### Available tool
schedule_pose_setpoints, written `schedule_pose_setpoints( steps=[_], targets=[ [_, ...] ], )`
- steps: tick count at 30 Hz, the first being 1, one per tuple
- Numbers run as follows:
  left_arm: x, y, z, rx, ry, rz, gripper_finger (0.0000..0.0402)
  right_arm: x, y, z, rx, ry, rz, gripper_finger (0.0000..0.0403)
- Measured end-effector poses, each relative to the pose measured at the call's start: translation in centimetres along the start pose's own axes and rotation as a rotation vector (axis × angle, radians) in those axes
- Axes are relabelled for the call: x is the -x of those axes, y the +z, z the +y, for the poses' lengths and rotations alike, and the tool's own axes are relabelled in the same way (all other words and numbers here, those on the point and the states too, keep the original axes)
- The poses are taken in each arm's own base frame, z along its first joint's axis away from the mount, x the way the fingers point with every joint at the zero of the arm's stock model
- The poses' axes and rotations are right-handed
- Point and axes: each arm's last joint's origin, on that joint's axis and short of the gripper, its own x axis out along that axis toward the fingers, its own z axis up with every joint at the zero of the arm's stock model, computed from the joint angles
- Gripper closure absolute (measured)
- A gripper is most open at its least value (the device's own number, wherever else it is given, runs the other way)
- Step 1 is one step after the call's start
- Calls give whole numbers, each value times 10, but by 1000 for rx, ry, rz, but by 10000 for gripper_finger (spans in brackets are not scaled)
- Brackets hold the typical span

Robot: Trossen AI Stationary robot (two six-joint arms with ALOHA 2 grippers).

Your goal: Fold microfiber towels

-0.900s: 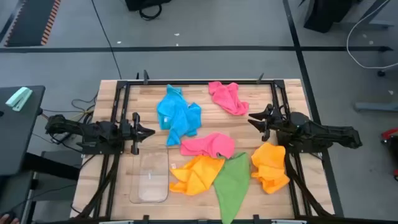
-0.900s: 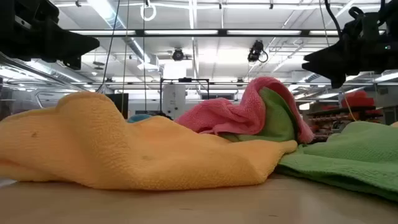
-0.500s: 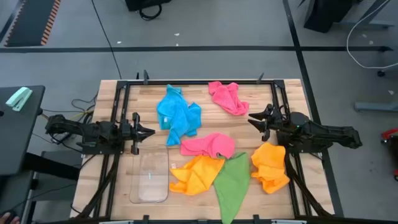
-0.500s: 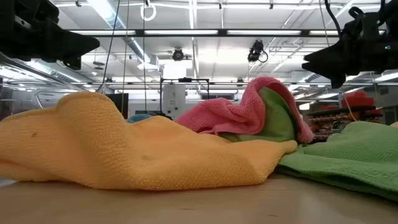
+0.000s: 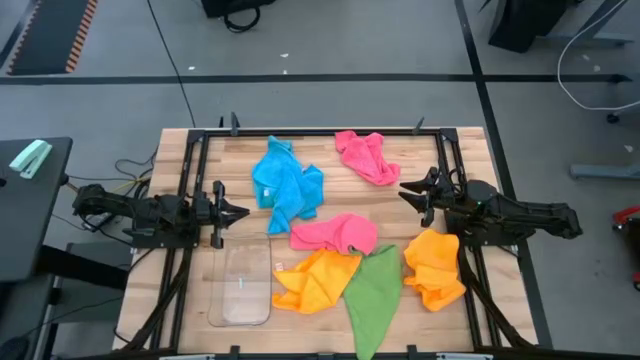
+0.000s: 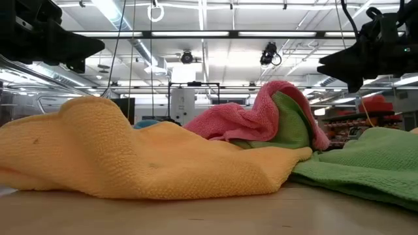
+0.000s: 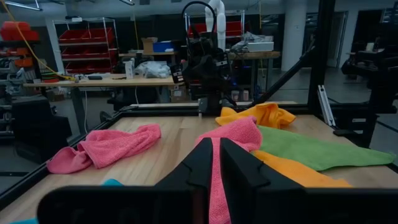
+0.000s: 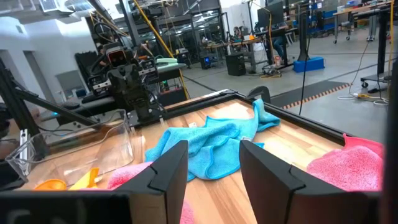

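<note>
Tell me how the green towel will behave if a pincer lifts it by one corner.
The green towel lies flat and thin, so it will probably hang limp and unfold rather than hold its shape. One edge looks tucked under the orange towel, so lifting may drag that along. Its soft pile suggests it is light and unlikely to slip.

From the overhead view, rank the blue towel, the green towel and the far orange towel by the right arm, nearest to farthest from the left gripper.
Measured from the left gripper, at the table's left edge:
1. Blue towel, just beyond the fingertips, toward the table's back.
2. Green towel, front middle.
3. Orange towel on the right side, beneath the right arm.
</note>
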Motion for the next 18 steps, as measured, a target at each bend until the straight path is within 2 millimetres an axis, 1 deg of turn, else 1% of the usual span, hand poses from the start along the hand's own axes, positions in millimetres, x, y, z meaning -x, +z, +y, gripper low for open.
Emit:
schedule_pose_setpoints(
  steps=[9,18],
  targets=[
    [0,0,0,0,0,0,371,0,0,0,0,0,0,250],
    [0,0,0,0,0,0,361,0,0,0,0,0,0,250]
  ],
)
